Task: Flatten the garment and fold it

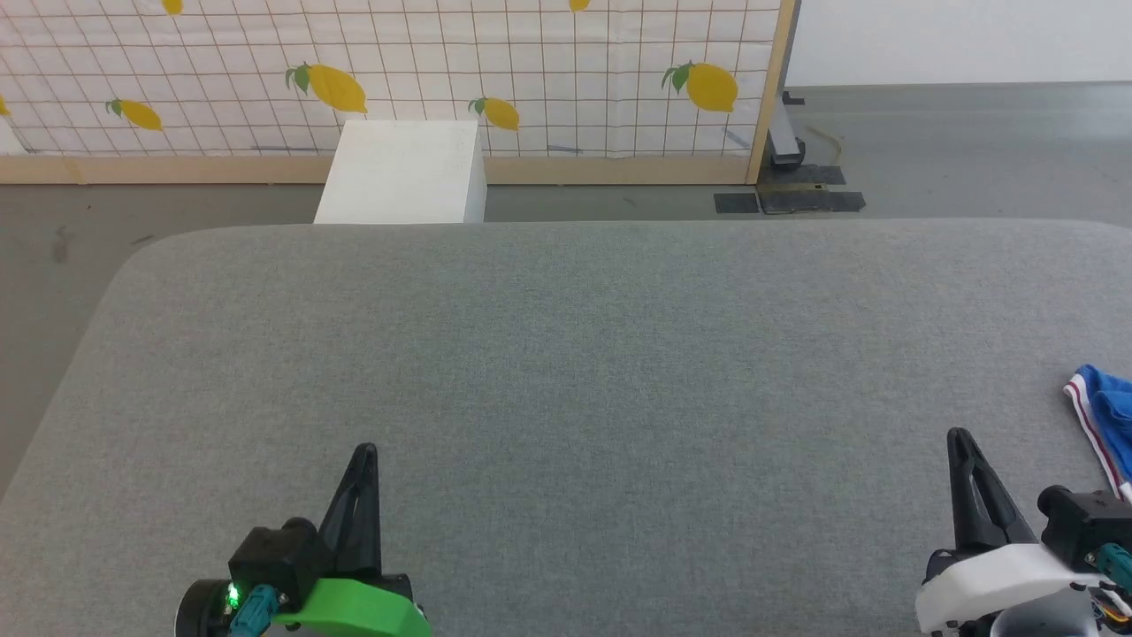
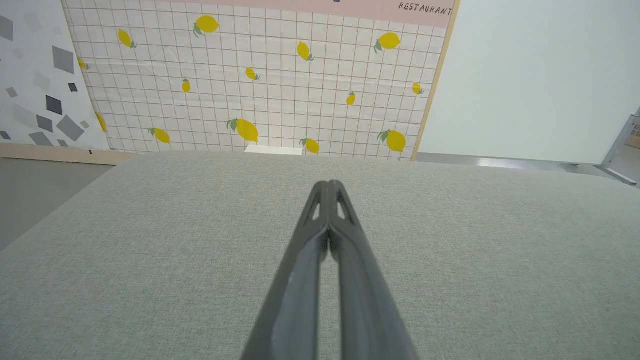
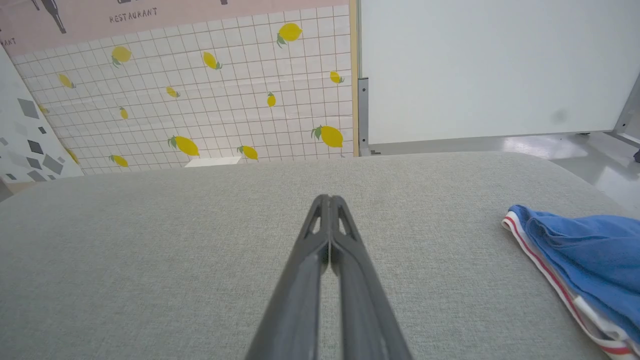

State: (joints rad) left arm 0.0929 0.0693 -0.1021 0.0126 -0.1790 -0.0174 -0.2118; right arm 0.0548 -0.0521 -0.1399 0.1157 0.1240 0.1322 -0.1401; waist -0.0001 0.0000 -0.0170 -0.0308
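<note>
The garment (image 1: pixel 1107 416) lies bunched at the far right edge of the grey table, royal blue with a white-and-red striped band along its near-left border. In the right wrist view the garment (image 3: pixel 585 252) sits to the right of my fingers, apart from them. My right gripper (image 1: pixel 957 437) rests low at the lower right, shut and holding nothing, its tips (image 3: pixel 329 199) pressed together. At the lower left my left gripper (image 1: pixel 364 451) is likewise shut and holding nothing, its fingers meeting at the tip (image 2: pixel 328 184).
The grey fabric-covered table (image 1: pixel 566 354) spreads wide before me with rounded far corners. Beyond its far edge stands a white box (image 1: pixel 402 172) against a lemon-print partition (image 1: pixel 389 80). Grey floor lies to the left and far right.
</note>
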